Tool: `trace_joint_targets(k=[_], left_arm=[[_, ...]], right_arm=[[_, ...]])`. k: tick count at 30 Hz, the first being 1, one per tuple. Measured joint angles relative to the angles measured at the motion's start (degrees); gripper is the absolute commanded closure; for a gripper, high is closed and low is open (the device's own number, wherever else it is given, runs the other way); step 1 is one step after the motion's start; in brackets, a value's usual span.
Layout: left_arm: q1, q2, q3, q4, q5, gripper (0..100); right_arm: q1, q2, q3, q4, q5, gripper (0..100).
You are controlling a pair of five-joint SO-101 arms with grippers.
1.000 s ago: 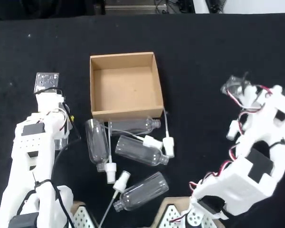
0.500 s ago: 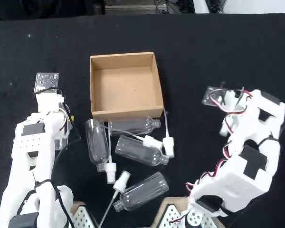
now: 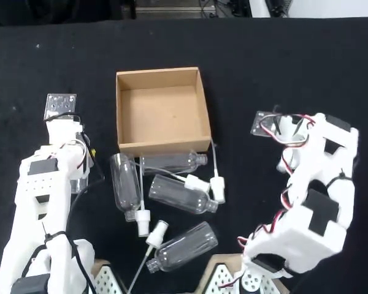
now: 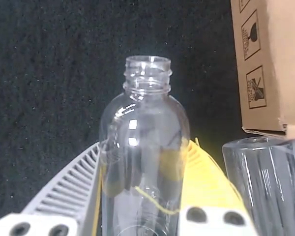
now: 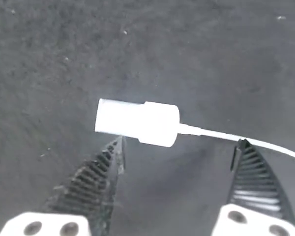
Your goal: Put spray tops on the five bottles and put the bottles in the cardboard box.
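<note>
High view: we count one open cardboard box (image 3: 162,110) on the black table (image 3: 294,61). Just in front of it lie four clear bottles (image 3: 181,194) on their sides, none capped, with four white spray tops (image 3: 218,185) loose among them. The right arm (image 3: 313,196) bends over the table well apart from that pile.

Left wrist view: the left gripper (image 4: 145,162) is clamped on one more bottle (image 4: 145,123), whose open, topless neck points out past the fingers. A corner of the cardboard box is near, and another bottle (image 4: 265,172) lies just beside.

Right wrist view: the right gripper (image 5: 181,144) stands wide. One spray top (image 5: 137,123) lies on the table just ahead of its fingertips, its dip tube (image 5: 236,137) trailing past one of them.
</note>
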Motion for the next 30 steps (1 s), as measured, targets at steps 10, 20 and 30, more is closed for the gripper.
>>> trace_joint_targets(k=[10, 20, 30], left_arm=[[0.0, 0.0, 0.0, 0.0, 0.0, 97], [0.0, 0.0, 0.0, 0.0, 0.0, 97], [0.0, 0.0, 0.0, 0.0, 0.0, 97]], right_arm=[[-0.9, -8.0, 5.0, 0.0, 6.6, 67.6], [-0.9, -8.0, 11.3, -2.6, 22.6, 68.0], [-0.9, -8.1, 21.9, -20.5, 22.7, 72.4]])
